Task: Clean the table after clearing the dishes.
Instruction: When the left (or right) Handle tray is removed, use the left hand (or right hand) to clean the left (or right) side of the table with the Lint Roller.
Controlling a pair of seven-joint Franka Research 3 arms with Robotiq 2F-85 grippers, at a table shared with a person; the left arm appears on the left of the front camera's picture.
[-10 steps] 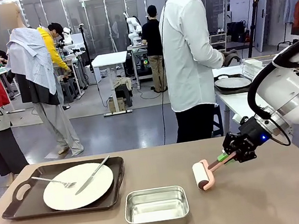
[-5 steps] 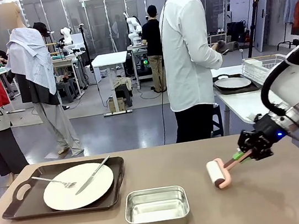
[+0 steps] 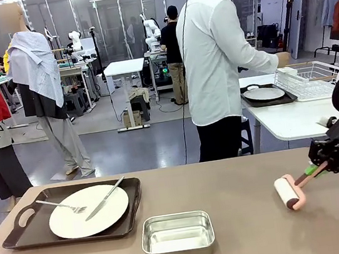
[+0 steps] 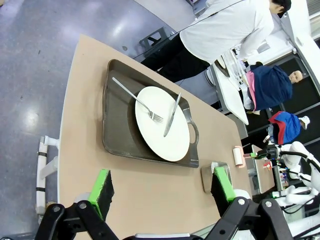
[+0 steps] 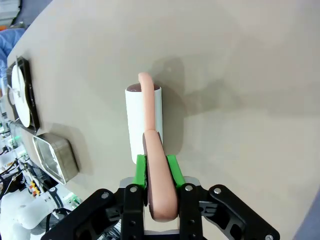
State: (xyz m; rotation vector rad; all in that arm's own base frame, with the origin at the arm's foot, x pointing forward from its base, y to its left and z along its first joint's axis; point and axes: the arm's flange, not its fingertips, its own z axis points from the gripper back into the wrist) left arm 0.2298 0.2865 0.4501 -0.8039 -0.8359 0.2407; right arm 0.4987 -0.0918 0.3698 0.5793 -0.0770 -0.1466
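Front view: right jaws pinch roller (image 3: 289, 193), seemingly touching table (image 3: 240, 183); steel tray (image 3: 174, 217) apart; left jaws spread.

Bright, even overhead light, soft shadows on the table (image 5: 250, 60), wide-angle distortion in wrist views.

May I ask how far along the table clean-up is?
Done: one plate on its tray sits on the white side table. In hand: the right pincer is shut on the pink lint roller, its roll apparently on the table. Left: the other tray with plate, fork and knife is uncleared; the left pincer hangs open nearby.
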